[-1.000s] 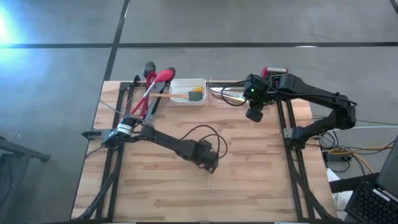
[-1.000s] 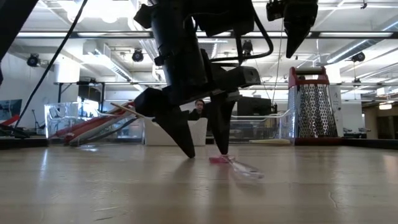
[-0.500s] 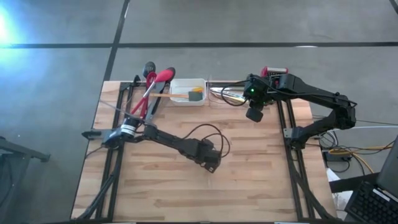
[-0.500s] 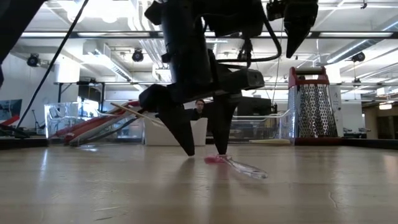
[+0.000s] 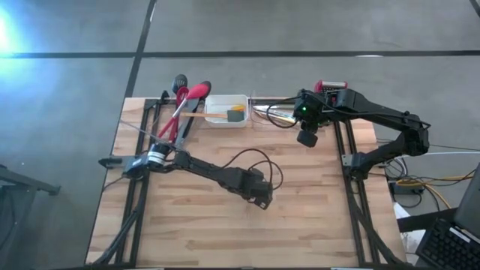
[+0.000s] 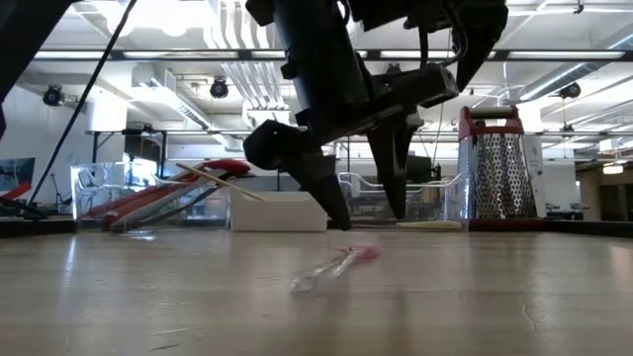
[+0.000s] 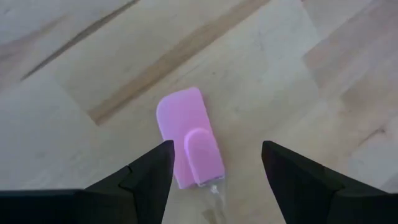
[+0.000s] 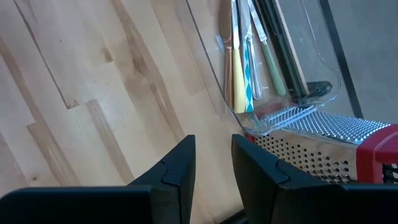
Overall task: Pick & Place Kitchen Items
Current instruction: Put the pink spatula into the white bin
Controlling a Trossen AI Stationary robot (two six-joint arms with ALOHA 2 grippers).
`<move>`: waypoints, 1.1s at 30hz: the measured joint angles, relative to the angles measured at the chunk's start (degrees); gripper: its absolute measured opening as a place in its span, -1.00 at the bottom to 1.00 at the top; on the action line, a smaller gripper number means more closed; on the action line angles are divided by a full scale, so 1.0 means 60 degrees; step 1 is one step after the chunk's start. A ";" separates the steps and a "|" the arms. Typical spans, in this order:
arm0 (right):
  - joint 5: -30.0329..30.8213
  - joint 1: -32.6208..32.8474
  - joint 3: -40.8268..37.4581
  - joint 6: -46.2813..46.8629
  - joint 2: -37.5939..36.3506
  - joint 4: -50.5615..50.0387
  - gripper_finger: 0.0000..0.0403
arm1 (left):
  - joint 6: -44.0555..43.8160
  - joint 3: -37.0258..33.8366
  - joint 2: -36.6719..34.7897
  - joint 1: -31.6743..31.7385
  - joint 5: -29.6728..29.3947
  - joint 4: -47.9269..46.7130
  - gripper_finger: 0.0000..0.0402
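Two arms are in my frames, and only the left one is over the work. My left gripper (image 5: 262, 198) hangs above the middle of the wooden table (image 5: 315, 225), its fingers (image 7: 146, 180) spread wide apart and holding nothing. Between them, in the left wrist view, a small pink spatula (image 7: 188, 140) lies flat on the boards, clear of both fingertips. From the low camera the left gripper (image 6: 364, 213) sits just above the table, and the pink spatula (image 6: 341, 267), with its see-through handle, lies a little nearer the camera than the fingertips.

My right gripper (image 5: 306, 139) hovers near the far edge of the table, beside the clear utensil bin (image 8: 298, 93). Its fingers (image 8: 177, 165) stand with a narrow gap between them and grip nothing. That bin holds several thin knives (image 8: 239, 56), and the red-topped metal grater (image 8: 348, 146) stands just beside it.

Along the far edge I also see a white rectangular tray (image 5: 226, 110) with a yellow block (image 5: 237, 108) inside. To its left, a red spoon (image 5: 187, 101) and a black spoon (image 5: 180, 81) rest leaning in another clear holder.
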 joint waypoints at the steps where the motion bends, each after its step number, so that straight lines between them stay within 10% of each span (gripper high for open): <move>1: 0.0000 0.0002 0.0000 -0.0004 0.0000 0.0000 -0.53 | -0.0001 0.0000 0.0018 -0.0030 0.0002 0.0028 0.23; 24: -0.0007 0.0002 -0.0015 0.0038 -0.0007 0.0007 -0.53 | 0.0944 -0.0208 0.1770 0.0008 -0.0107 -0.1091 0.20; 33: -0.0007 0.0000 -0.0015 0.0038 -0.0009 0.0004 -0.53 | 0.1341 -0.0238 0.1790 0.0043 0.0008 -0.1111 -0.42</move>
